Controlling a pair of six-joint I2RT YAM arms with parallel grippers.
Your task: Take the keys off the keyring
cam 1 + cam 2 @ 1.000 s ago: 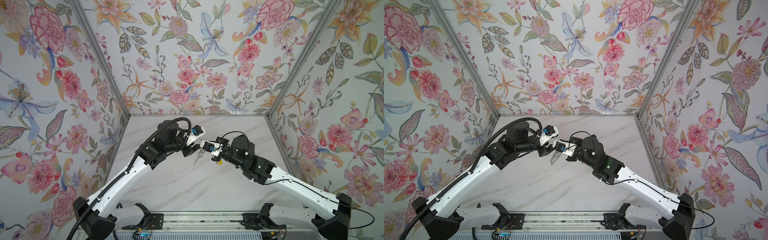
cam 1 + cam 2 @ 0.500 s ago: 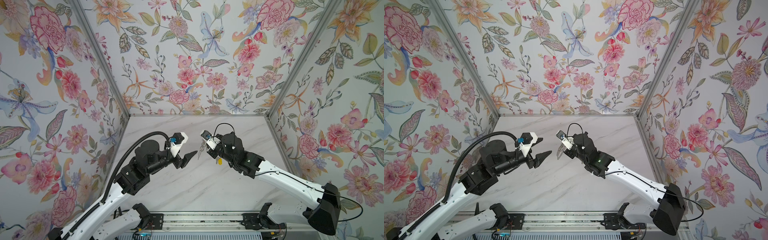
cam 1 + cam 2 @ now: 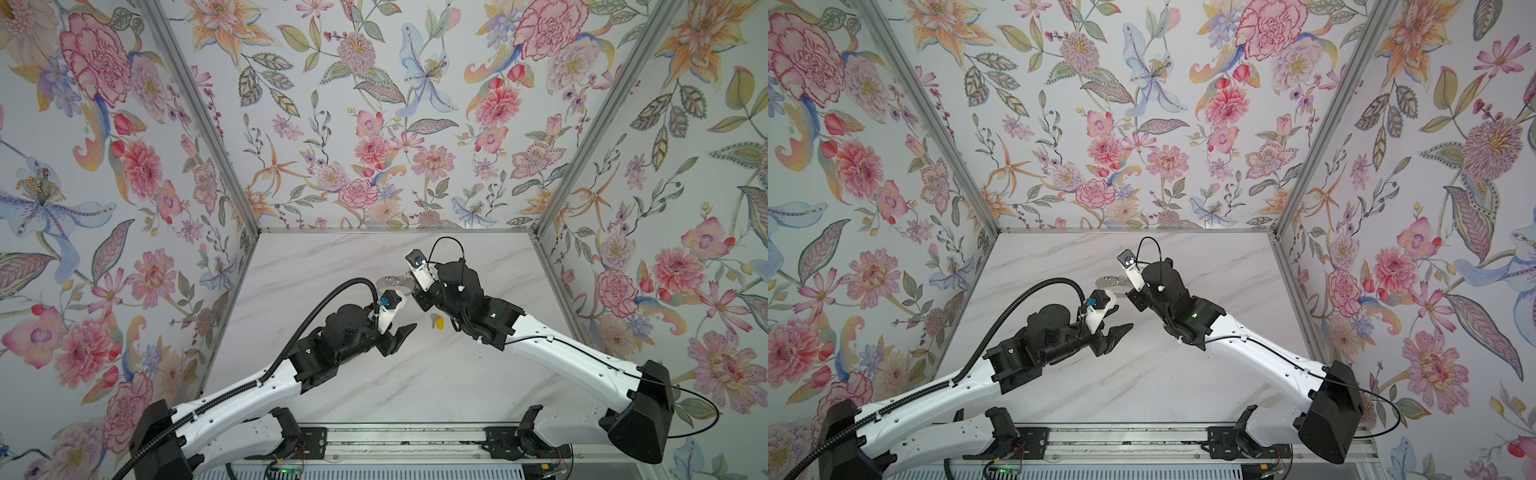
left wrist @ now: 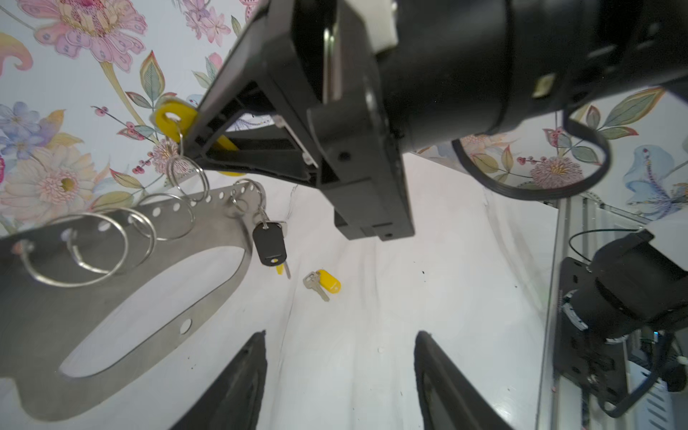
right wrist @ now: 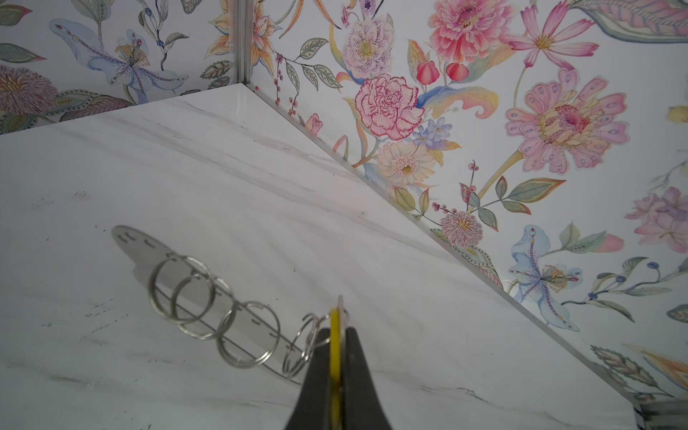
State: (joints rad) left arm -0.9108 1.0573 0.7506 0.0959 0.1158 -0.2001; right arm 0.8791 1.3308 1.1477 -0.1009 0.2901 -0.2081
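Here the right gripper is clamped tight on a yellow tag. From that tag's split ring the keyring hangs in the air over the back half of the tabletop. A black-headed key dangles from the strip. A loose key with its own yellow fob lies near the tabletop's middle, slightly toward the right edge. The left gripper hovers with jaws apart, holding nothing
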